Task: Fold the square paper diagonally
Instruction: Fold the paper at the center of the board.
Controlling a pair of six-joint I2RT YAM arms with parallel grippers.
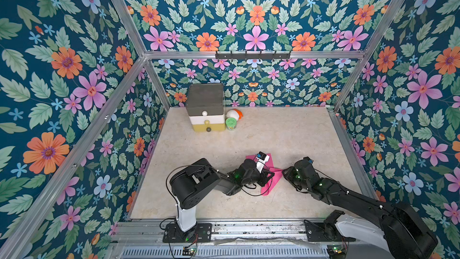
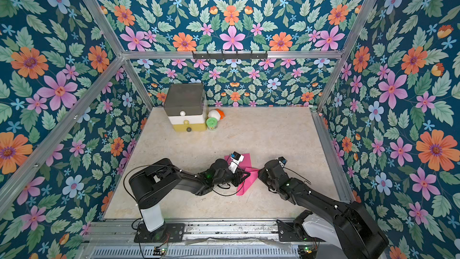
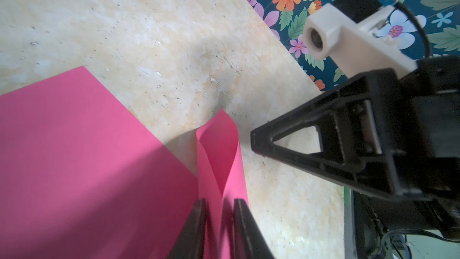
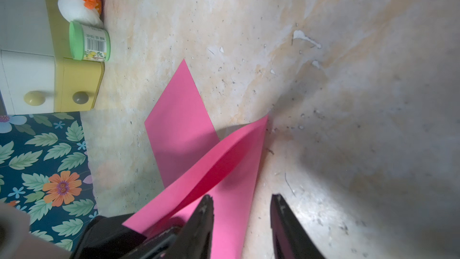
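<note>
The pink square paper lies on the marble tabletop between my two arms. One corner is lifted and curls over into a loose, uncreased fold. My left gripper sits at that fold. Its fingers stand slightly apart, with the raised flap running between them. My right gripper is open just beside the paper's right edge, one finger over the paper and the other over bare table. Nothing is held between its fingers.
At the back left stands a three-drawer box with a green-lidded jar and an orange-and-white plush toy next to it. Floral walls close in three sides. A metal rail runs along the front.
</note>
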